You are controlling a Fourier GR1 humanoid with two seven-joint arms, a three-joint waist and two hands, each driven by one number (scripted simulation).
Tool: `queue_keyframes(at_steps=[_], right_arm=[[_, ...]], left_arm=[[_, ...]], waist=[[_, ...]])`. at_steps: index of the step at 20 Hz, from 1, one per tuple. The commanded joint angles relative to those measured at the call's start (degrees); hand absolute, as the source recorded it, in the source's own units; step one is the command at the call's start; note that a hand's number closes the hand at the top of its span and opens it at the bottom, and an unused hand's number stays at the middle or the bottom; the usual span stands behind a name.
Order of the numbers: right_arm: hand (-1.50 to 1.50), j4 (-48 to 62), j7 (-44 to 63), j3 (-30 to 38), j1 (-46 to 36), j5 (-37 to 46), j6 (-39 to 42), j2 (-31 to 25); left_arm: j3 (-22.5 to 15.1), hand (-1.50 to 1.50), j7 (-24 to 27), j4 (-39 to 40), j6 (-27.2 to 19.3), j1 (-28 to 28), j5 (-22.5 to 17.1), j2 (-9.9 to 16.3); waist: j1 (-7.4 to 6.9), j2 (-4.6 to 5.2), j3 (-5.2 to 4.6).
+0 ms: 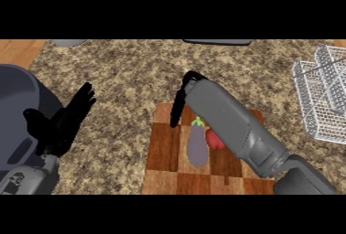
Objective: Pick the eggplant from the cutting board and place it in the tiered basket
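Lengthwise on the wooden cutting board (162,155) lies the eggplant (197,145), a red vegetable (215,139) beside it. Above, my right hand (182,98) hangs with fingers straight; my left hand (67,121) is held open above the speckled counter (128,68); wire tiered basket (324,98) at right.

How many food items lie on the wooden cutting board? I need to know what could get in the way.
2: a purple eggplant at the wooden cutting board's middle, and a red item beside it, partly hidden under the right forearm; more may be hidden.

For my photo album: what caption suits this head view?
Right robot hand reaches over the eggplant on the cutting board; tiered basket waits right.
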State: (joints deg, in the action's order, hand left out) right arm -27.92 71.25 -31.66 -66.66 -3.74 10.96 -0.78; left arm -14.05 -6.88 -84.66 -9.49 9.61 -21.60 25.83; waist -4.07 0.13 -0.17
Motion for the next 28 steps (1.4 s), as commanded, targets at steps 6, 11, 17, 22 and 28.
queue_keyframes(at_steps=[6,11,17,22,28], right_arm=[[-1.50,-0.83,13.96,-8.96,2.66,-4.45,3.41,0.74],[-1.50,-2.06,13.96,-13.52,2.71,-4.61,1.84,0.74],[-1.50,-2.29,12.91,-16.96,4.06,-4.00,1.55,0.73],[1.50,-1.46,13.85,-15.02,5.95,-10.72,4.19,0.72],[1.50,-5.78,12.57,-20.18,8.72,-13.28,6.02,0.67]], left_arm=[[1.47,0.00,0.07,-0.30,0.88,-2.54,0.05,1.05],[3.36,0.00,0.48,-0.85,0.98,-2.58,-0.17,1.44],[2.73,0.00,-1.87,-5.24,0.24,-4.91,-0.07,0.93],[2.85,0.00,-1.47,-4.50,-0.36,-4.10,1.14,0.47],[3.34,0.00,-2.28,-2.72,0.21,-2.10,0.99,-0.08]], waist=[[1.84,-0.35,0.07],[2.39,-0.28,0.07],[2.80,-0.44,0.14],[2.51,-0.27,0.13],[2.40,-0.14,0.11]])
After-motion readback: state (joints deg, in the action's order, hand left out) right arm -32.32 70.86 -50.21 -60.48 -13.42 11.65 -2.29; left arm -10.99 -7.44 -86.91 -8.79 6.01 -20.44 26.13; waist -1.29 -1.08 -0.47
